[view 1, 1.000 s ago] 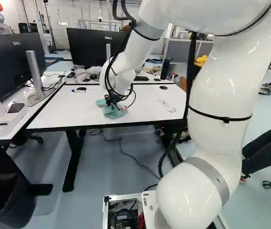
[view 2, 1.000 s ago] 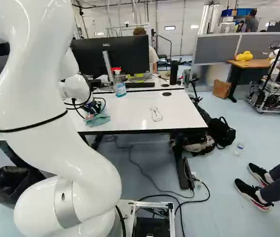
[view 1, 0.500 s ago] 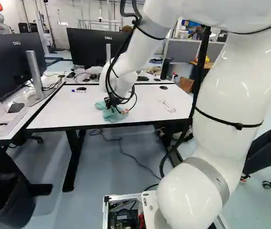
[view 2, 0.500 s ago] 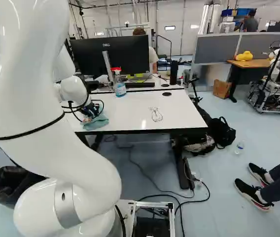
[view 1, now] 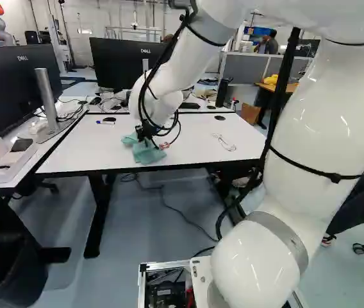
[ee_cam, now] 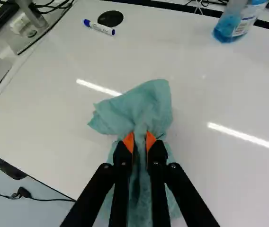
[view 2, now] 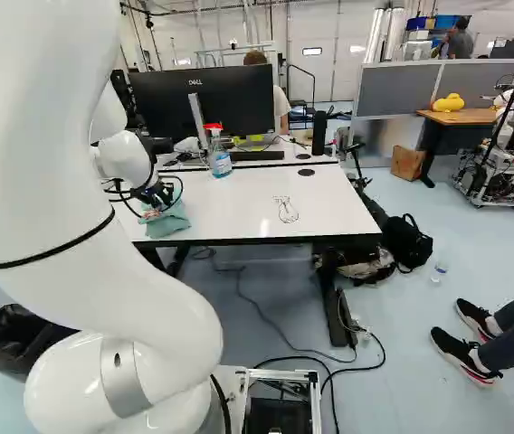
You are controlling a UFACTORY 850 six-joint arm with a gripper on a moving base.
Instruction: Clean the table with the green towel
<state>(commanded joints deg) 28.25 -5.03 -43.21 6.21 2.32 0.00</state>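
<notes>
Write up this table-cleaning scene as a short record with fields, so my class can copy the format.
Surface: white table with a dark edge
Cloth: green towel, bunched and crumpled on the table, close to its near edge
Tool: black tool with orange pads, shut on the towel
Marker: capped marker, lying beside a black disc
Bottle: spray bottle with blue liquid, upright near the far edge
Marks: thin marker lines, drawn on the table
</notes>
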